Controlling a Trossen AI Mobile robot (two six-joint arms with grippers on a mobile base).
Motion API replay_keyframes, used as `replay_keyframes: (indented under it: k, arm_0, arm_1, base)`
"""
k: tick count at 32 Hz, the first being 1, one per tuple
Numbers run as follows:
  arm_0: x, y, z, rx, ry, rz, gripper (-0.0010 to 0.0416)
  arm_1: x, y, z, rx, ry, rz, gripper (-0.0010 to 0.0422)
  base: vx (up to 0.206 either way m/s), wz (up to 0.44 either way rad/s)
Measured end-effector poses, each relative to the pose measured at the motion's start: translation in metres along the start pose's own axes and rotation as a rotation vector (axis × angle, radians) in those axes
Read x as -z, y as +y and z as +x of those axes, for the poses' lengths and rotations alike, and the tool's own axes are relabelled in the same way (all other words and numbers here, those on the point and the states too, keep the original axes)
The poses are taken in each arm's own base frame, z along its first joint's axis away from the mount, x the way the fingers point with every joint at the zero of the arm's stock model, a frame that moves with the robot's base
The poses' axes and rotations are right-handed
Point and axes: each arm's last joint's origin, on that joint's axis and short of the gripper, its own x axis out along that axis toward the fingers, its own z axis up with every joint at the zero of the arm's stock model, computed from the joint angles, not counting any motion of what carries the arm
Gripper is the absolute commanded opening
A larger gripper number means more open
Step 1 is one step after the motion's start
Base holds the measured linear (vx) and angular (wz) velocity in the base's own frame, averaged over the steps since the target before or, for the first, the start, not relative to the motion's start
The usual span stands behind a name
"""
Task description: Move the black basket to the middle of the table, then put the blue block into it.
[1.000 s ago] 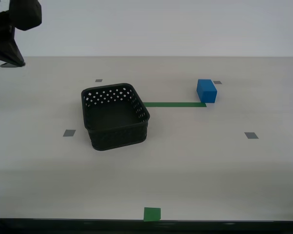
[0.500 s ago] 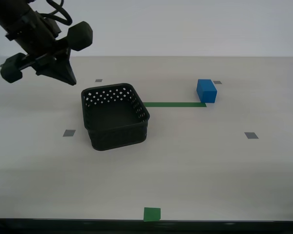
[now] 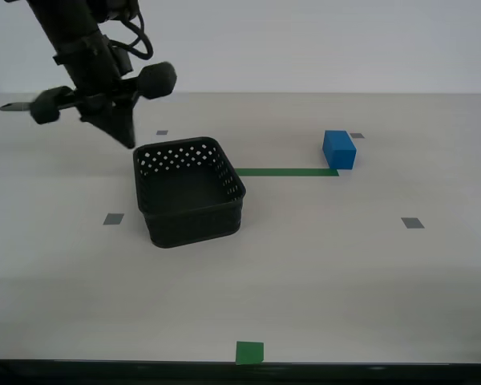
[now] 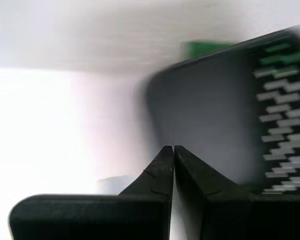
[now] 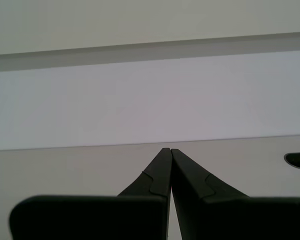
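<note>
The black basket (image 3: pixel 189 192) stands upright on the off-white table (image 3: pixel 321 273), left of centre in the exterior view. The blue block (image 3: pixel 339 149) sits at the right end of a green tape line (image 3: pixel 284 172), well apart from the basket. My second gripper (image 3: pixel 127 140) is shut and empty, pointing down just above the basket's far left corner. The second wrist view shows its shut tips (image 4: pixel 174 149) over the blurred basket (image 4: pixel 210 110). My first gripper (image 5: pixel 168 150) is shut and empty, facing bare table and wall; it is not seen in the exterior view.
Small grey squares (image 3: pixel 113 219) (image 3: pixel 412 223) lie flat either side of the basket and block. A green square (image 3: pixel 249 352) marks the table's near edge. A small dark shape (image 5: pixel 297 159) shows at the edge of the first wrist view.
My second arm has swung in from the exterior view's far left, rightward and down, to just above the basket's far left corner. The basket and block have not moved.
</note>
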Motion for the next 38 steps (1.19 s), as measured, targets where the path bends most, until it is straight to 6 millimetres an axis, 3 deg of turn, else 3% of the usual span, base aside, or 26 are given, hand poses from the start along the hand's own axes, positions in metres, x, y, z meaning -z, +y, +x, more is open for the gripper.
replay_keyframes:
  k: [2,6,10,18,25,32,38]
  arm_0:
    - [0.0,0.0,0.0,0.0,0.0,0.0,0.0001]
    - [0.0,0.0,0.0,-0.001,0.0,0.0,0.0]
    - [0.0,0.0,0.0,0.0,-0.001,0.0,0.0]
    - [0.0,0.0,0.0,0.0,0.001,0.0,0.0]
    - [0.0,0.0,0.0,0.0,0.001,0.0,0.0001]
    - [0.0,0.0,0.0,0.0,0.001,0.0,0.0]
    - [0.0,0.0,0.0,0.0,0.002,0.005,0.0]
  arm_1:
    - [0.003,0.004,-0.002,-0.11,0.015,0.031,0.0006]
    - [0.01,0.008,0.001,-0.13,0.055,-0.001,0.0031]
    - [0.008,0.001,0.001,-0.104,0.03,0.029,-0.0003]
    - [0.008,-0.01,0.0,-0.077,0.012,0.016,0.0005]
    - [0.01,-0.009,0.001,-0.065,0.033,-0.043,0.0116]
    - [0.014,-0.006,0.009,-0.057,0.019,-0.078,0.0266]
    - [0.022,0.0,0.023,-0.033,-0.011,-0.128,0.0273]
  base:
    - [0.0,0.0]
    - [0.0,0.0]
    - [0.0,0.0]
    - [0.0,0.0]
    - [0.0,0.0]
    - [0.0,0.0]
    - [0.0,0.0]
